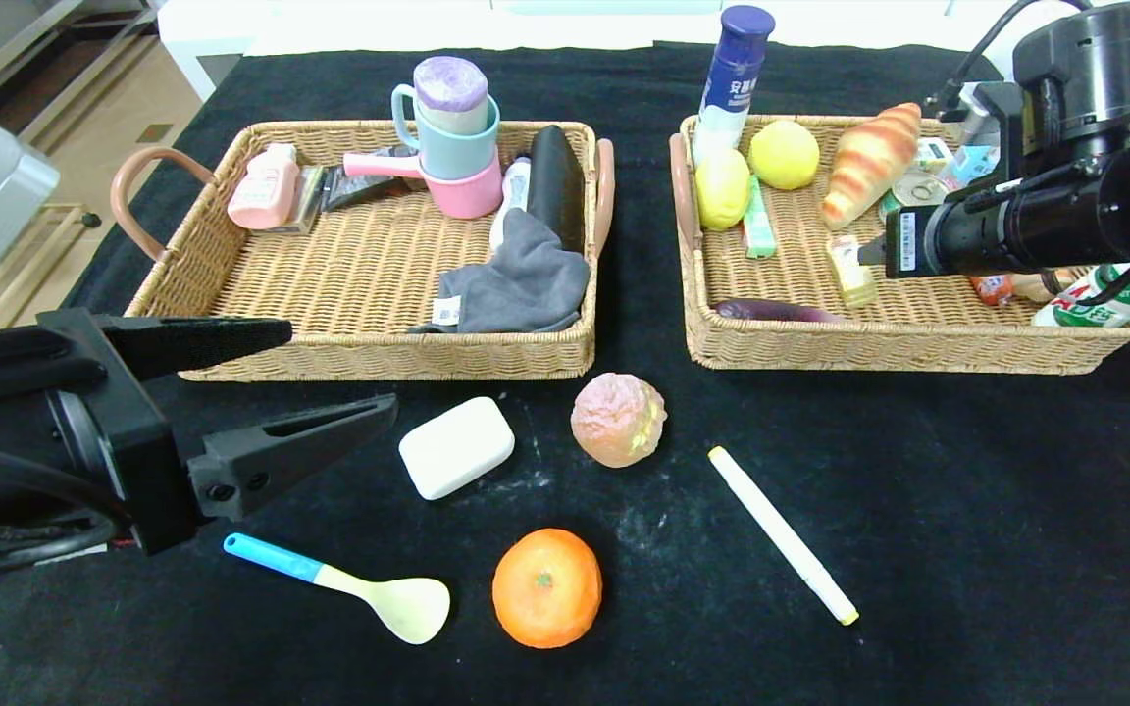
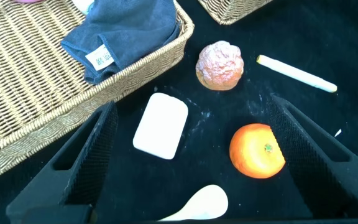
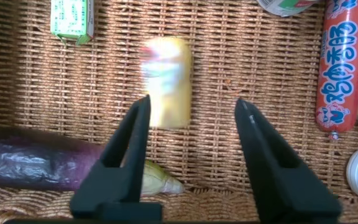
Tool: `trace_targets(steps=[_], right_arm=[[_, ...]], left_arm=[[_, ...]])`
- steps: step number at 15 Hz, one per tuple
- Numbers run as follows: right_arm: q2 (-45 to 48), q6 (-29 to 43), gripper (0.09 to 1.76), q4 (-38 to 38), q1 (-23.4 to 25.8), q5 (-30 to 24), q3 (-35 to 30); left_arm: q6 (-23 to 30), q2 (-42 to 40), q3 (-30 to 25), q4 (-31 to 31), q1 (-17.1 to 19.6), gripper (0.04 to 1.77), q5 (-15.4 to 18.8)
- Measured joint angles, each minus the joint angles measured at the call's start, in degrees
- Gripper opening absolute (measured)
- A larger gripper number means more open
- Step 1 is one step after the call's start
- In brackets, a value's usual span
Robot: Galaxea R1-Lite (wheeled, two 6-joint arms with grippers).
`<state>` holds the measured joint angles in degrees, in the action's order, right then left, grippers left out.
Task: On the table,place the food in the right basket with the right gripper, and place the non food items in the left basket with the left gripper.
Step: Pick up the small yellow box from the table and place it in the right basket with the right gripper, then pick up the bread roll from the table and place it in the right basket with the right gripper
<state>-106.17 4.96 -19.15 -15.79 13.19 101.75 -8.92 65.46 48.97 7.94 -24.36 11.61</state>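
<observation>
My right gripper [image 1: 869, 253] [image 3: 192, 102] hovers open over the right basket [image 1: 898, 353], with nothing between its fingers. Just beneath it a small yellow packet [image 1: 851, 270] [image 3: 166, 81] lies loose on the wicker floor. At the front left, my left gripper [image 1: 337, 368] [image 2: 192, 106] hangs open above the table, also holding nothing. On the black cloth lie a white soap bar [image 1: 456, 446] [image 2: 161, 126], a pinkish round fruit [image 1: 618, 419] [image 2: 220, 65], an orange [image 1: 546, 586] [image 2: 257, 151], a blue-handled spoon [image 1: 349, 586] and a white marker [image 1: 781, 534] [image 2: 296, 74]. The left basket [image 1: 369, 284] stands behind the soap.
The right basket holds a purple eggplant [image 1: 776, 311] [image 3: 36, 158], a croissant [image 1: 869, 162], two lemons, a green packet [image 3: 72, 20], a sausage [image 3: 340, 62], a can and bottles. Stacked cups [image 1: 452, 137], a grey cloth [image 1: 516, 284] and a pink bottle sit in the left basket.
</observation>
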Motion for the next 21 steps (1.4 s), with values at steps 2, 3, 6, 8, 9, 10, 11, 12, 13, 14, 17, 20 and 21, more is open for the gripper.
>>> trace_targets(steps=[2, 3, 6, 8, 9, 10, 11, 12, 13, 14, 17, 20, 21], right_arm=[[0.0, 0.07, 1.2, -0.02, -0.02, -0.05, 0.0], [0.0, 0.07, 1.27, -0.06, -0.02, -0.02, 0.0], [0.02, 0.05, 1.41, -0.06, 0.0, -0.07, 0.01], [0.11, 0.02, 1.47, -0.13, 0.0, -0.1, 0.04], [0.22, -0.04, 1.5, -0.2, 0.0, -0.1, 0.01], [0.4, -0.09, 1.52, -0.27, 0.0, -0.07, 0.0], [0.63, -0.17, 1.55, -0.33, -0.02, -0.07, -0.02], [0.9, -0.34, 1.57, -0.48, -0.06, -0.07, -0.05], [1.27, -0.65, 1.58, -0.52, -0.15, -0.07, -0.11], [1.76, -0.89, 1.6, -0.55, -0.35, -0.07, -0.24], [3.46, -1.0, 1.63, -0.69, -0.99, -0.1, -0.6], [5.27, -0.91, 1.66, -0.88, -2.34, 0.04, -0.79], [5.86, -0.89, 1.66, -0.99, -3.0, 0.2, -0.95]], left_arm=[[0.0, -0.02, 0.01, -0.02, 0.0, 1.72, 0.0], [0.0, -0.02, 0.04, -0.02, 0.0, 1.72, 0.02], [0.0, -0.02, 0.06, 0.0, 0.0, 1.72, 0.0], [0.0, -0.04, 0.04, -0.02, -0.02, 1.72, 0.1], [0.0, -0.04, 0.0, -0.02, -0.06, 1.72, 0.11], [0.0, -0.04, 0.0, -0.02, -0.09, 1.72, 0.11], [0.0, -0.04, 0.0, 0.0, -0.09, 1.72, 0.1], [0.0, -0.04, 0.0, -0.02, -0.09, 1.72, 0.11], [0.0, -0.06, 0.0, -0.02, -0.09, 1.72, 0.13], [0.0, -0.11, -0.02, 0.0, -0.09, 1.72, 0.13], [0.0, -0.37, -0.02, -0.09, -0.09, 1.72, 0.11], [0.0, -0.56, 0.06, -0.09, -0.09, 1.72, 0.11], [-0.05, -0.61, 0.06, -0.06, -0.09, 1.72, 0.1]])
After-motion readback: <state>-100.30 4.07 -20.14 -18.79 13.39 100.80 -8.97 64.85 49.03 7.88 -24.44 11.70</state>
